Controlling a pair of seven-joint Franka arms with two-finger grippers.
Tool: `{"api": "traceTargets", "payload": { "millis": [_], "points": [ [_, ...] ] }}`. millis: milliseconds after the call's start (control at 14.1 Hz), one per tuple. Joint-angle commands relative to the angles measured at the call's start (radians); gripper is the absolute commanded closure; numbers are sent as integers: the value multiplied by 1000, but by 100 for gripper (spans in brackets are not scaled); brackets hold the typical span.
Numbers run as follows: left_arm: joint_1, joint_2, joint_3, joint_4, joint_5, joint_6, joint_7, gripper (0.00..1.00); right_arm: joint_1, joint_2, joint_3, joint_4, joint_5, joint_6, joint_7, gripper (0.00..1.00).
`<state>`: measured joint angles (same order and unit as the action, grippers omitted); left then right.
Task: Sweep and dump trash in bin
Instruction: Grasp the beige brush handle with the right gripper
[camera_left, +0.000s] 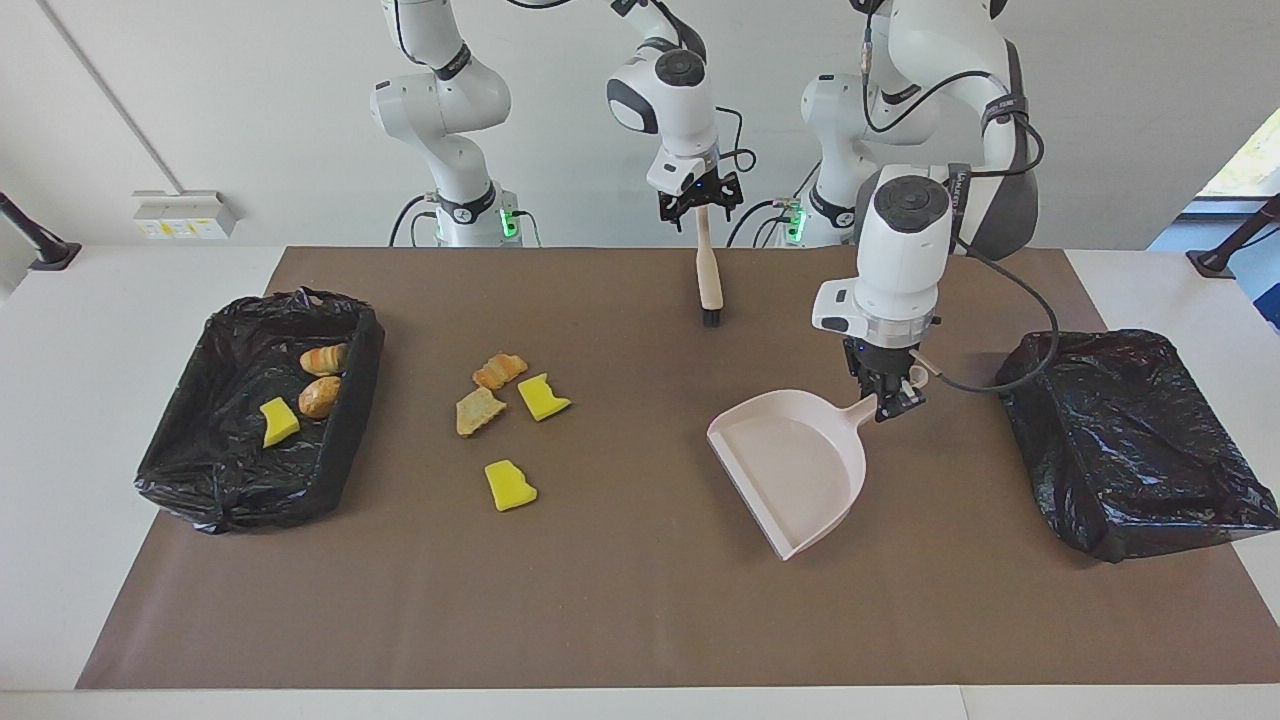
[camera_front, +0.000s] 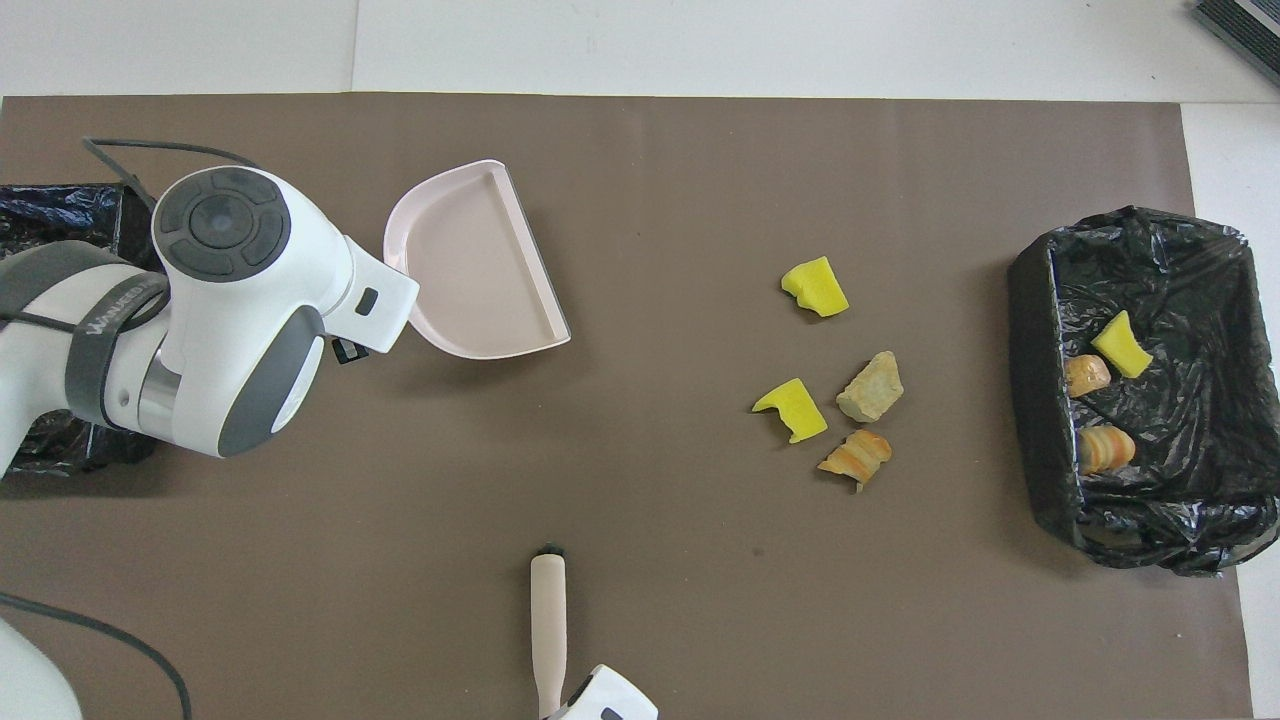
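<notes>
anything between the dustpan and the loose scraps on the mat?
Nothing: bare brown mat between the dustpan and the loose scraps, clearest in the overhead view. The brush lies nearer the robots, off that line.

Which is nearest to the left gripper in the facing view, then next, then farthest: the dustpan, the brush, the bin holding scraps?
1. The dustpan: its handle is in the left gripper, which is shut on it.
2. The brush: nearer the robots, mid-table, under the right gripper.
3. The bin holding scraps: at the right arm's end of the table.
</notes>
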<state>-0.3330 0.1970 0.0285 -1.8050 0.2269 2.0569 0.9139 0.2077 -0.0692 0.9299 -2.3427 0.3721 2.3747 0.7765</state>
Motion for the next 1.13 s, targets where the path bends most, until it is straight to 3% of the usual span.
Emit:
{"api": "traceTargets", "payload": {
  "millis": [0,212,283,354,496,567,637,921,1062],
  "points": [
    [12,-4,-12,4,17,9,107,100,1,17,14,5,-24,0,27,0],
    [-7,-7,-12,-20,19,8,117,100,9,25,14,-9,-24,11,37,2],
    [-17,-7,-12,-30,19,14,117,100,9,25,15,-12,-24,9,38,9],
    [-29,-14,-13,-46,19,17,115,100,10,25,15,-16,-24,9,38,34],
    [-43,-14,-13,-56,19,20,111,100,18,31,15,-20,-24,15,40,60],
    [-46,-16,-16,-54,17,19,109,100,18,31,15,-20,-28,12,40,85],
    [-50,-8,-22,-56,17,16,109,100,19,29,15,-18,-35,8,59,100],
    [-164,12,-22,-71,9,17,74,100,3,69,12,8,-162,-20,122,100],
    [-187,15,-22,-83,11,29,7,100,-14,69,-2,74,-170,-125,121,100]
  ]
}}
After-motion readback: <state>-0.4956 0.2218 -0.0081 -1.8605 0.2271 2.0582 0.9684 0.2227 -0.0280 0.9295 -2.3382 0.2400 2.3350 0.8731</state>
